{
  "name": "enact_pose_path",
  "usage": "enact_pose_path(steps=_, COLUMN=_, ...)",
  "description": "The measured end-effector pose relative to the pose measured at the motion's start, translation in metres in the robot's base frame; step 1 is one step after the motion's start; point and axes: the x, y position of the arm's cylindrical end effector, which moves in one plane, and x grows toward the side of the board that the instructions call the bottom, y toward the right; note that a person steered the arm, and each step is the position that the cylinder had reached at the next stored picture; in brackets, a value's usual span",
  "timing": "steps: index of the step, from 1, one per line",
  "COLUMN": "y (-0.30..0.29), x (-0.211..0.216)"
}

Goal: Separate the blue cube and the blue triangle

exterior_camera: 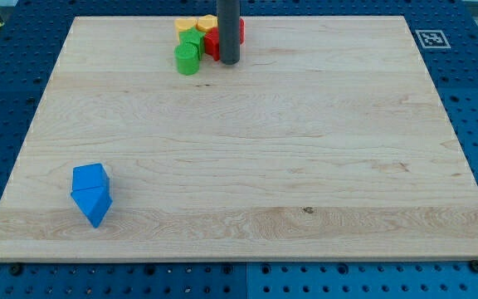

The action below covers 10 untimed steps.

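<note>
- My tip (228, 61) stands near the top of the frame, a little left of centre, at the right-hand edge of a cluster of blocks that has nothing to do with the task.
- There is no hand on this arm, only the straight dark rod, so nothing is spread, pressed together or pinching; the rod can only push.
- The blue cube (90, 178) and the blue triangle (93, 203) lie in the lower left of the frame, the cube just above the triangle, and they touch along one side. That contact is why the task is not yet done: they read as one blue lump.
- My tip is well apart from both blue blocks, about half the table away on a diagonal. I judge that it must travel down and to the left before any push can begin.
- The cluster by my tip holds a green cylinder (187, 59), another green block (192, 40), two yellow blocks (196, 24) and two red blocks (212, 43) partly hidden behind the rod; their exact shapes are hard to tell.
- The table (289, 149) is a pale wooden board with visible grain, mostly bare.
- Around it is a blue perforated surface (7, 100), and a black-and-white marker (430, 38) sits at the board's upper right corner.
</note>
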Motion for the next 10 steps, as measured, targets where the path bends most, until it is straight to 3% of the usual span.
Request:
enact_pose_path(steps=2, y=0.007, x=0.04)
enact_pose_path(steps=3, y=-0.024, x=0.083)
enact_pose_path(steps=7, y=-0.243, x=0.226)
enact_pose_path(steps=8, y=-0.248, x=0.269)
enact_pose_path(steps=9, y=-0.248, x=0.273)
enact_pose_path(steps=10, y=-0.245, x=0.25)
